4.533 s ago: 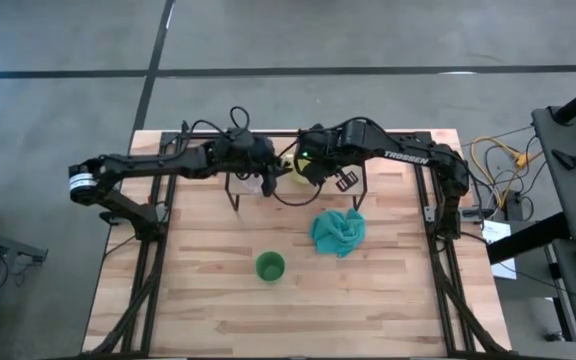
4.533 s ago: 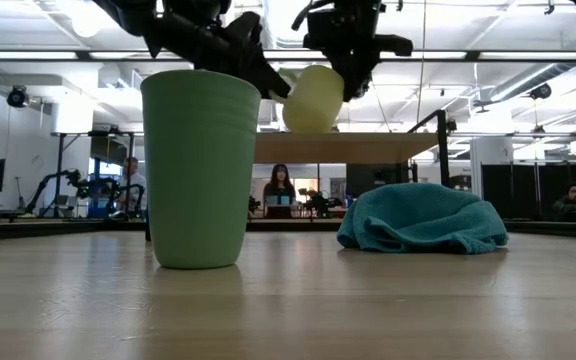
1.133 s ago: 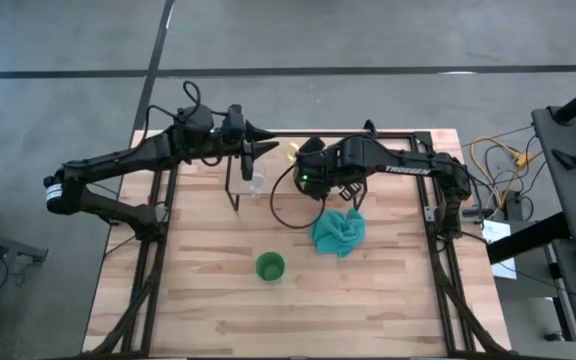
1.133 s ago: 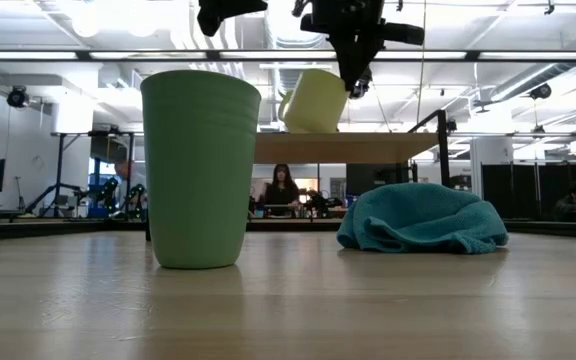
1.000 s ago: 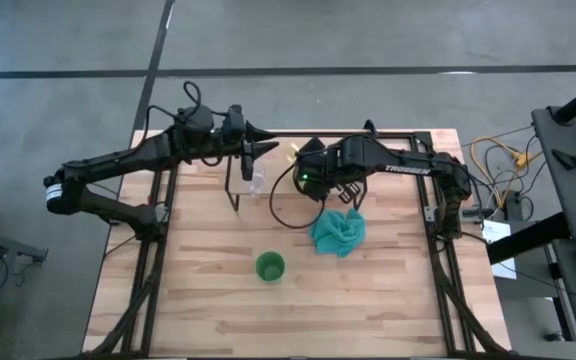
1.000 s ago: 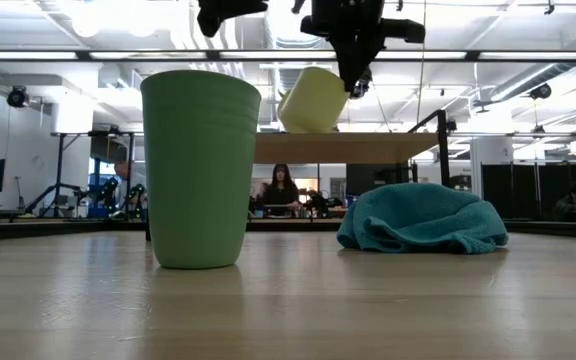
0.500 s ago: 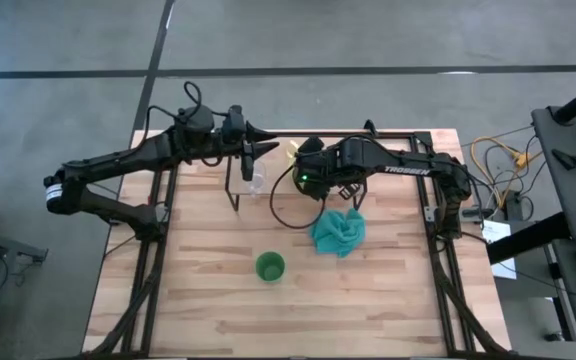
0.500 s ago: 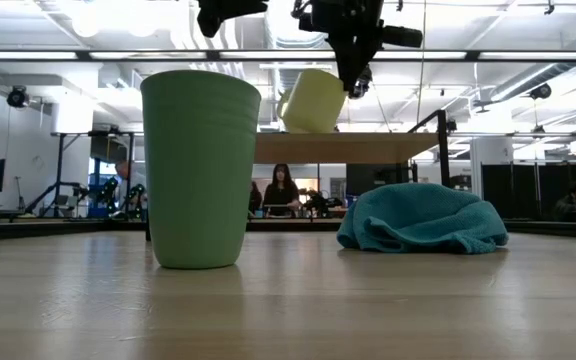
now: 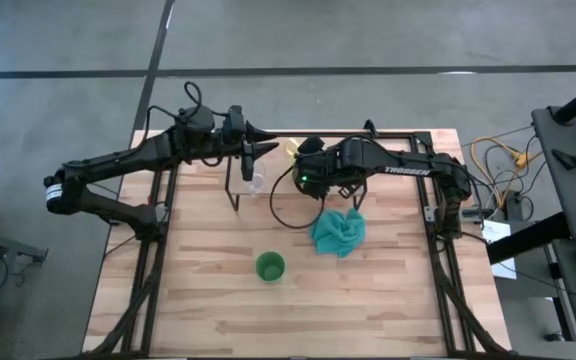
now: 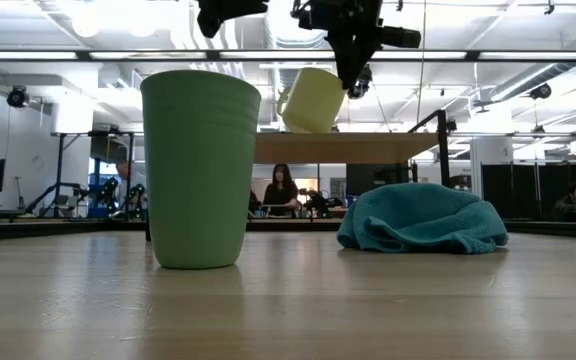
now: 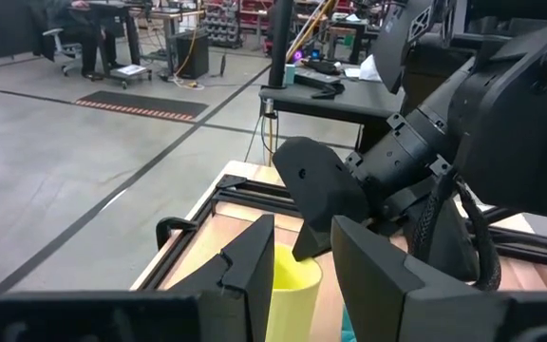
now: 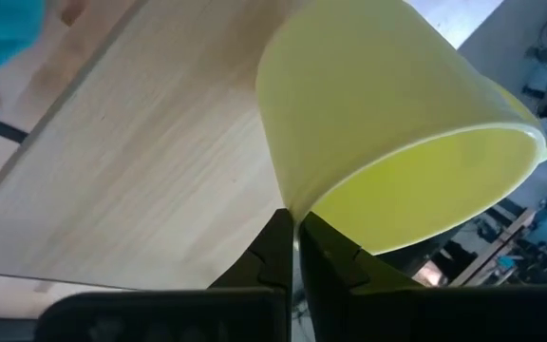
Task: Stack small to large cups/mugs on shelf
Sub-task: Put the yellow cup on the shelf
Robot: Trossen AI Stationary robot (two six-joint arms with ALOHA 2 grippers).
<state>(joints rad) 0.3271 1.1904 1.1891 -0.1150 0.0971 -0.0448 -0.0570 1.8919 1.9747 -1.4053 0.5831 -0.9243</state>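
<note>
Right gripper (image 12: 292, 249) pinched shut on rim of yellow mug (image 10: 313, 100), tilted above shelf (image 10: 353, 147) near tabletop's far edge, left gripper (image 11: 297, 252) spread apart nearby: thin rim hold risks slipping, mug toppling off.

This is looking like a robotics lab or workshop. People (image 10: 281, 187) are sitting at workstations behind the table, and a grey concrete floor (image 9: 368, 35) with dark line markings is surrounding the rig.
</note>
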